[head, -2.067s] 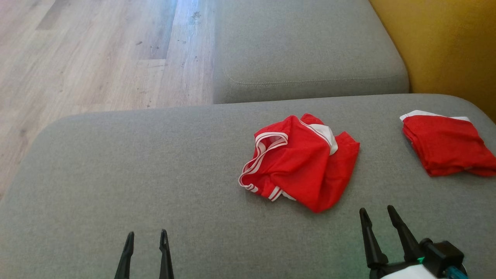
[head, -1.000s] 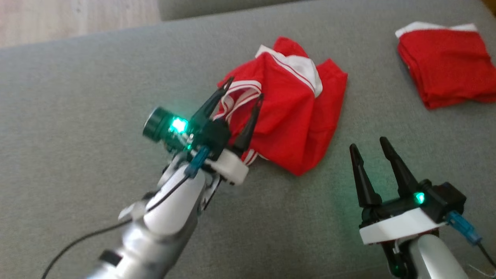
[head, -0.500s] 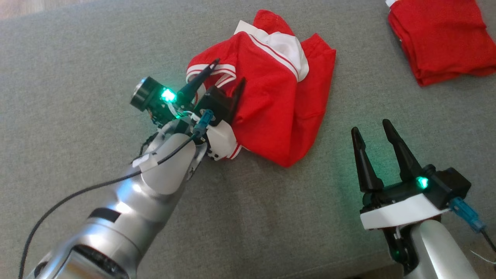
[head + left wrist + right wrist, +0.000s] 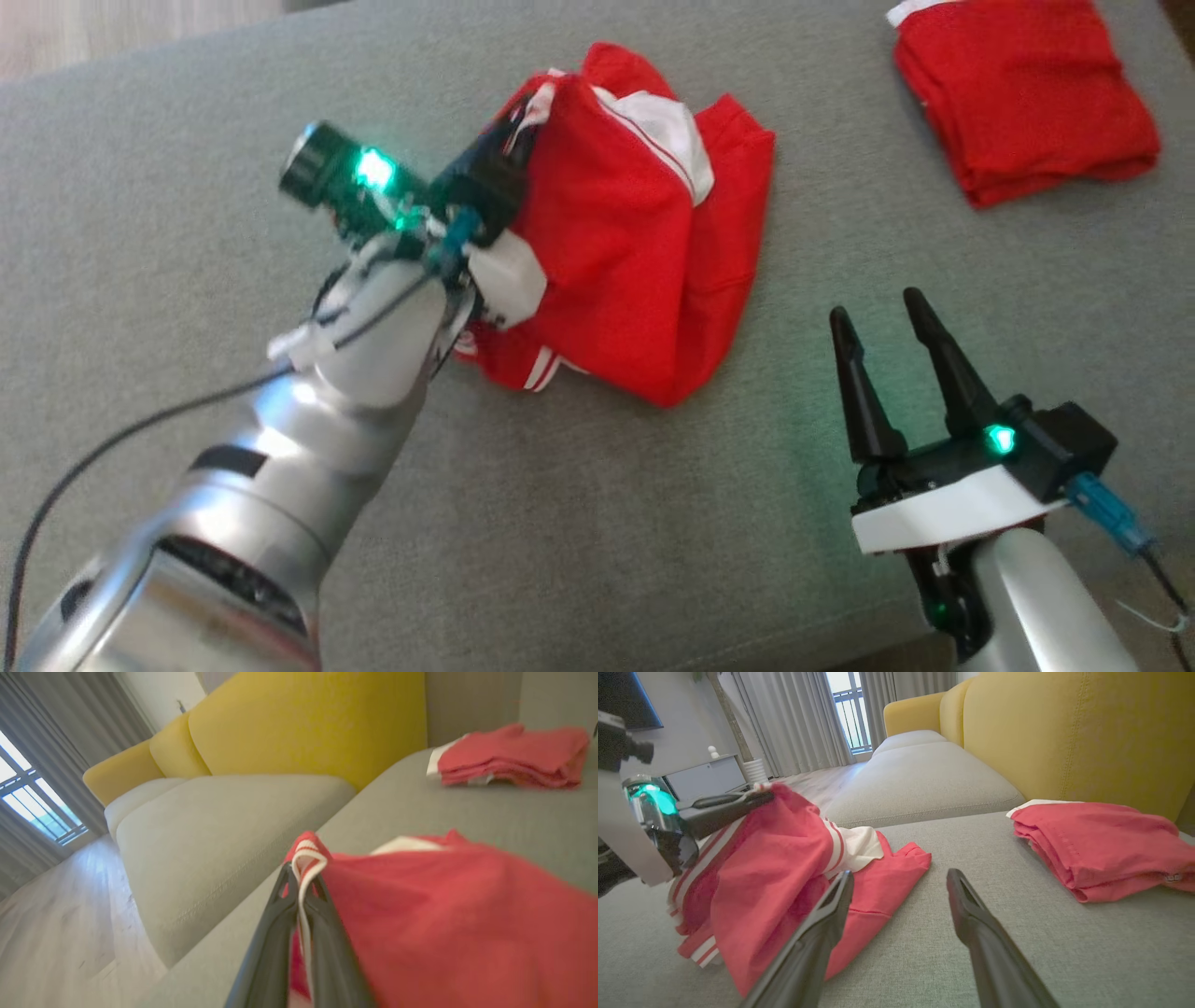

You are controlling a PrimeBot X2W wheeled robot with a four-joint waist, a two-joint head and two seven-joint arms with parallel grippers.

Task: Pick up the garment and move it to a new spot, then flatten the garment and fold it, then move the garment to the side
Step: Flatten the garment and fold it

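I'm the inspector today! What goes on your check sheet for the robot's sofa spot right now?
Surface: grey cushion, flat, with clothes lying on it.
Job's things: red garment, crumpled, one edge raised, the rest on the cushion.
Clutter: folded garment, red, lying apart near the backrest.
End effectors: left end effector shut on the garment's white-striped hem; right end effector open, apart from the garment.
Cables: black cable along the left arm; blue-plugged cable at the right wrist.
Surroundings: yellow backrest, wood floor, curtains.
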